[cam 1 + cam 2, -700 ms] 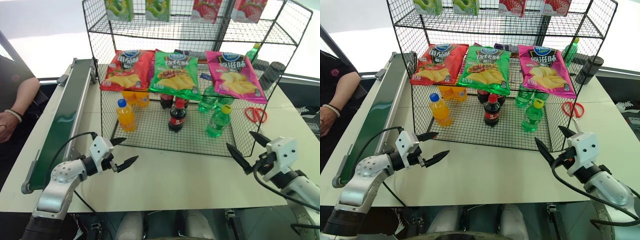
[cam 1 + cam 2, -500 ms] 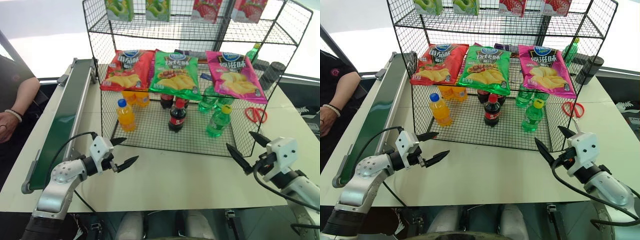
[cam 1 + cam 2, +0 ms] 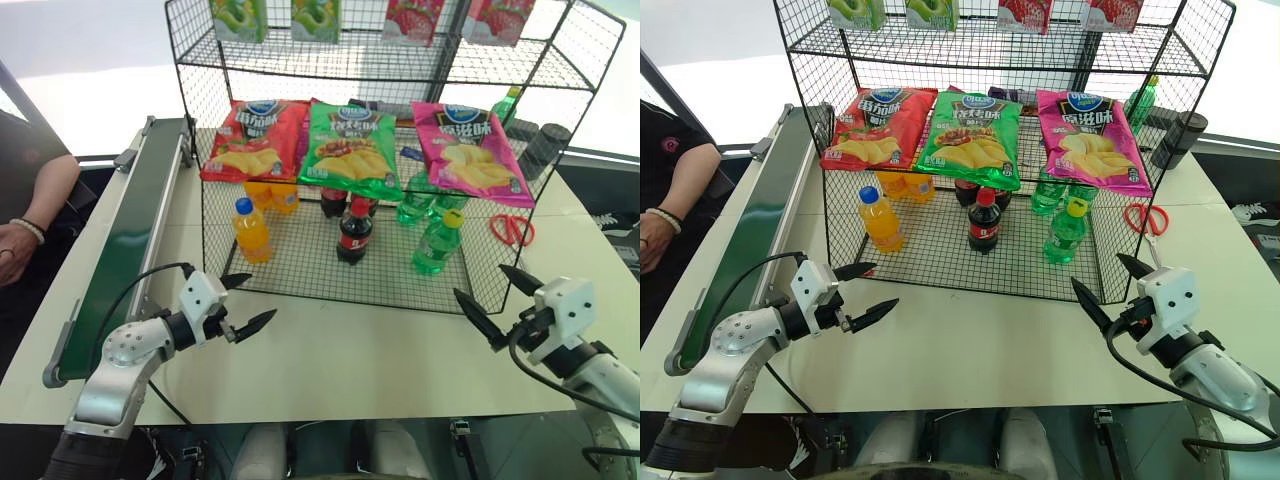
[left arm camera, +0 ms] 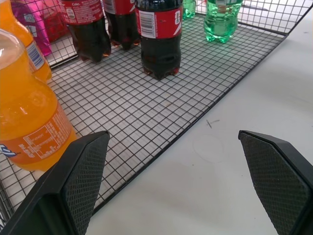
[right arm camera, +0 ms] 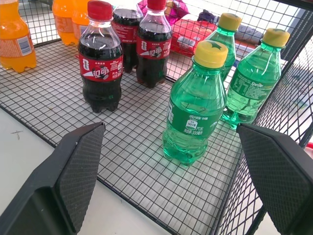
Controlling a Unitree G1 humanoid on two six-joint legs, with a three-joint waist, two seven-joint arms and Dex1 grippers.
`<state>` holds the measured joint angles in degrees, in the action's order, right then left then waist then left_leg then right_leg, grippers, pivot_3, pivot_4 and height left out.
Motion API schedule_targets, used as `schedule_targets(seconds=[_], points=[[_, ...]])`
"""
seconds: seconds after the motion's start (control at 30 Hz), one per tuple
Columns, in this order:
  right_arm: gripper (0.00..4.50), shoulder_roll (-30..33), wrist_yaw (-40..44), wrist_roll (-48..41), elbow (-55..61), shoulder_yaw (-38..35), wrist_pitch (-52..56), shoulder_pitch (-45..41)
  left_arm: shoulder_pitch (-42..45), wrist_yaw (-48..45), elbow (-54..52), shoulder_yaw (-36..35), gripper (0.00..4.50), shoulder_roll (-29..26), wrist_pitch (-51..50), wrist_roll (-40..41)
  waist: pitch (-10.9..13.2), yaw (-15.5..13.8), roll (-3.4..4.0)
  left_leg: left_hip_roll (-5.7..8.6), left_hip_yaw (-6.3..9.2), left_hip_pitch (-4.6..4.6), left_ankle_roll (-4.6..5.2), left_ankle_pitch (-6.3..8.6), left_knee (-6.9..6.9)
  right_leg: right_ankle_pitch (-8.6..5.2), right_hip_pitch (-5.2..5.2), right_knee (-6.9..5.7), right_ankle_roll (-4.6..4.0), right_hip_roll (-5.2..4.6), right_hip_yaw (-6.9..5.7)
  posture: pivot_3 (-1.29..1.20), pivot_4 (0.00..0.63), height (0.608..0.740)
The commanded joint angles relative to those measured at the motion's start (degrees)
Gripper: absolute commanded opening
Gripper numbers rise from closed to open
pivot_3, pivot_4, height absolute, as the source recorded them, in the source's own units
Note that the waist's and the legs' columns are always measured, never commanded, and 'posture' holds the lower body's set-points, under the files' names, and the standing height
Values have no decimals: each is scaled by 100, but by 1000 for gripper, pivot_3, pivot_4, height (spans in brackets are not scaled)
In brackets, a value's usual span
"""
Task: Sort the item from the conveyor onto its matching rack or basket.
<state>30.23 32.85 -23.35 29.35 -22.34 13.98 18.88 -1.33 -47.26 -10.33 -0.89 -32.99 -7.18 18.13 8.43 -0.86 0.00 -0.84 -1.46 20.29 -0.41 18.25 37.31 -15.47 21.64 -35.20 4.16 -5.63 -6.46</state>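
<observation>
Green bottle and orange bottle (image 3: 250, 230) flank cola bottle (both jaws gape, empty).

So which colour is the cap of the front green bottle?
Yellow cap, clearest in the right wrist view.

The left arm, silver-grey metal with a white wrist block, reaches forward from the near left; its tool (image 3: 247, 303) of two black pointed fingers stands wide apart, empty, aimed toward the right and slightly down. The right arm, likewise built, comes in from the near right; its tool (image 3: 497, 300) is also spread wide, holding nothing, pointing forward roughly level.
</observation>
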Motion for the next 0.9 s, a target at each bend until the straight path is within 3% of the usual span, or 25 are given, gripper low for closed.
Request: schedule_targets(seconds=[0.03, 0.9], points=[[4477, 35, -60, -26, 162, -66, -7, -103, 81, 20, -199, -112, 4500, -20, 83, 18, 0, 0, 0, 0, 0, 0, 0, 0, 0, 0, 0, 0, 0, 0, 0, 0, 150, 732], [4477, -11, 59, 14, -146, 130, -122, -352, 9, 147, -204, -289, 4500, -114, 45, -16, -1, 1, -1, 0, 0, 0, 0, 0, 1, 0, -1, -1, 0, 1, 0, 0, 150, 732]])
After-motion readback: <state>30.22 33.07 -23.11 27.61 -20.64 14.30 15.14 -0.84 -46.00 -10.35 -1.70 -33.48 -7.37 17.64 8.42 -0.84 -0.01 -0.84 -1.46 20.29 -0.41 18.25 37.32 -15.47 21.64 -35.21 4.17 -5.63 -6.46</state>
